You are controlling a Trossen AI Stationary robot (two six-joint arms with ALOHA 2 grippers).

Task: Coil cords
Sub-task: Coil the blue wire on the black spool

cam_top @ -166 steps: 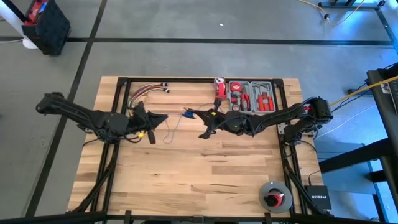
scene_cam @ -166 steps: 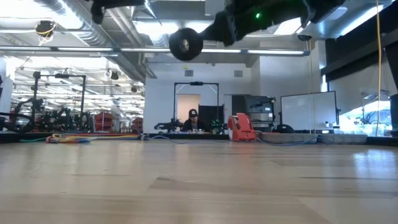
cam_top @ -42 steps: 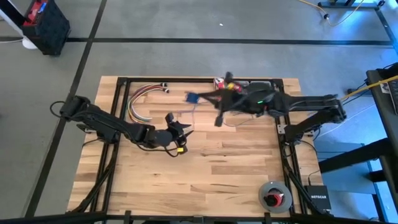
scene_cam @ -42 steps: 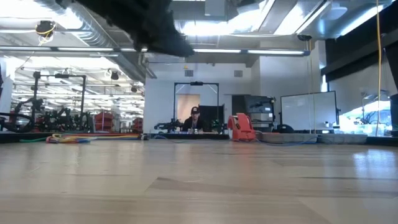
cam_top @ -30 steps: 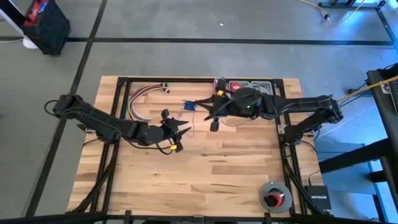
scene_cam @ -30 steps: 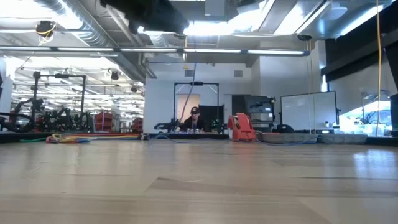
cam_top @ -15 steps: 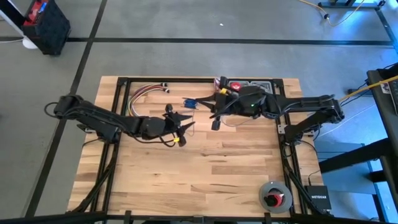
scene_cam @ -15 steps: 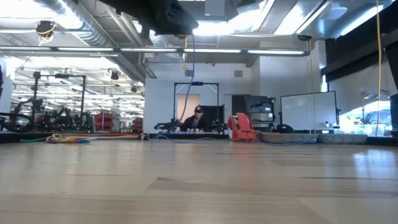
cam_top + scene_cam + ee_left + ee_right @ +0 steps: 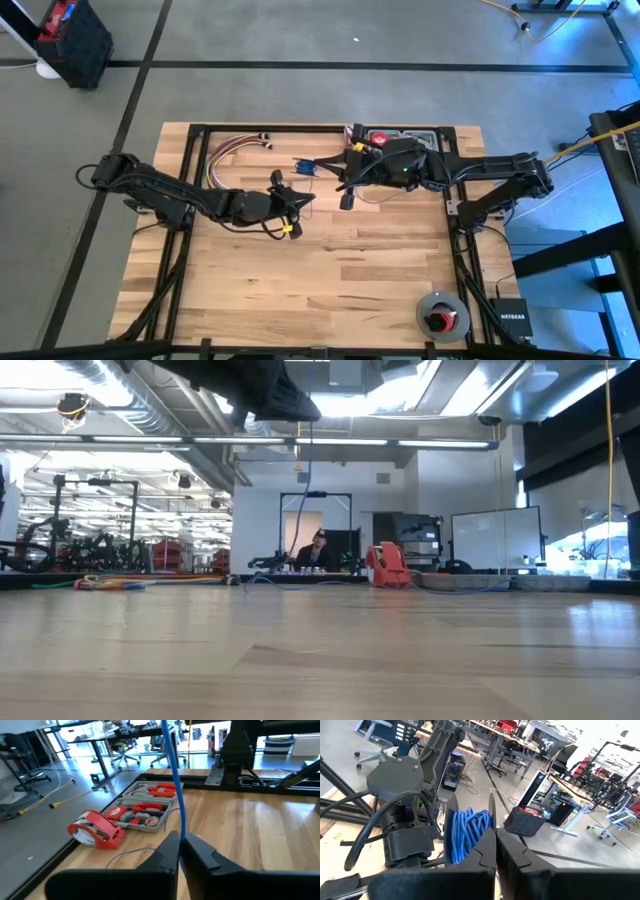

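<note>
The cord is a thin blue-violet wire. Part of it is wound into a small blue coil [image 9: 305,166], also seen in the right wrist view [image 9: 467,832]. My right gripper [image 9: 320,168] is shut on that coil above the table's far middle. My left gripper [image 9: 301,197] is just near of it, shut on a single strand [image 9: 181,827]. In the low view the strand [image 9: 299,490] hangs down from the grippers to the table. A slack tail [image 9: 378,197] lies on the wood under the right arm. My left gripper pinches one strand of the cord [image 9: 182,834] between its two fingertips [image 9: 172,845]. The strand runs straight up from the fingers toward the coil and looks taut. My right gripper holds the wound coil by its near end [image 9: 479,831], pinched between its two fingers [image 9: 487,847]. The coil is lifted clear of the table and sticks out past the fingertips.
A bundle of red, yellow and white wires [image 9: 225,160] lies at the far left. A grey tool case with red tools [image 9: 145,810] and a red tape roll [image 9: 97,830] sit at the far edge, under the right arm. The near half of the table [image 9: 330,280] is mostly bare wood.
My left gripper has gone to the right, closer to the right gripper and the coil, still shut on the strand. In the low view the strand now shows hanging straight down. My right gripper has risen with the coil.
</note>
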